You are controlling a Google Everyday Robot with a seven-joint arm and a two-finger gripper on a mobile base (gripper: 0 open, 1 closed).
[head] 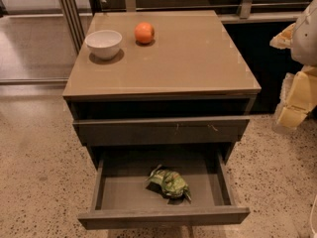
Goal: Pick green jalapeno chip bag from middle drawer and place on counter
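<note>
The small crumpled shiny green foil chip bag (169, 183) lies on the flat grey floor of the wide shallow dark grey-brown drawer (124, 195). The drawer is pulled fully out, and the bag sits a little right of its middle. The pale yellow blocky pincer (296, 97) hangs at the right edge of the view, beside the cabinet and higher than the tabletop. It is open and holds nothing. The bag is well apart from it, lower and to the left. On the glossy tan-beige tabletop (188, 58) stand a white round bowl (104, 42) and an orange round fruit (144, 32).
</note>
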